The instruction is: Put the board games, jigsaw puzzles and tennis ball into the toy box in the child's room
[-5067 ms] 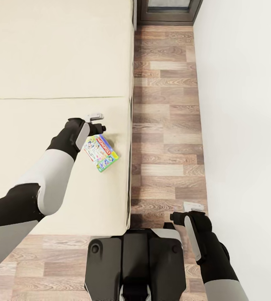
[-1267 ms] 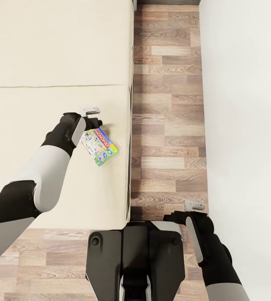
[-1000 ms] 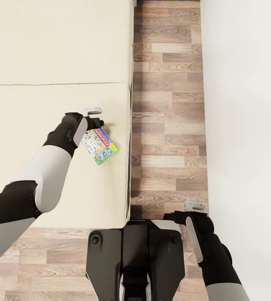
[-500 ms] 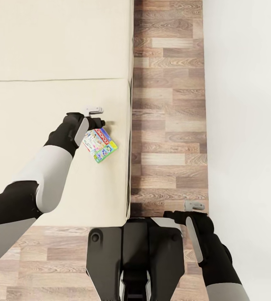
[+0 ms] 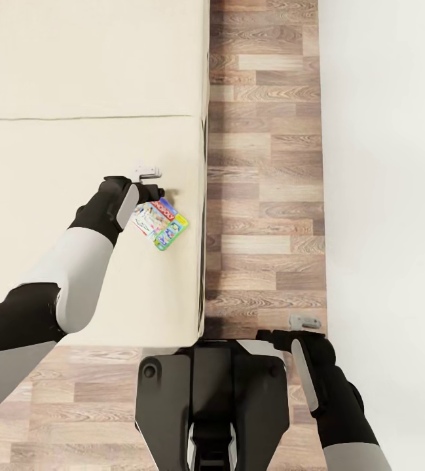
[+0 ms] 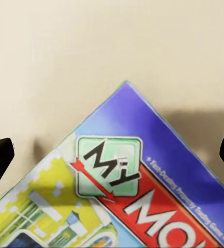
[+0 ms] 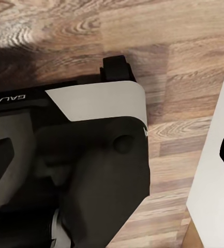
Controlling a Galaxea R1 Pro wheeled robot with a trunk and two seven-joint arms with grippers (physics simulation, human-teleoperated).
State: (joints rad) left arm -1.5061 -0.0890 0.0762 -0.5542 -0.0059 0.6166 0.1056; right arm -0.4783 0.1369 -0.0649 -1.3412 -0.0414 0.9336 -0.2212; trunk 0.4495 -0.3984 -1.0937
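A home bedroom: a beige bed (image 5: 74, 78), wood-plank floor (image 5: 264, 163) and white wall (image 5: 382, 163).

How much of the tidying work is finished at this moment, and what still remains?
Nothing visible counts as done yet. In hand: the left gripper hangs over a board game near the edge of the bed, its fingers spread either side of the game's corner; a firm grip is not evident. The right gripper hangs above the floor. Left: carrying this game to the toy box, then the other toys.
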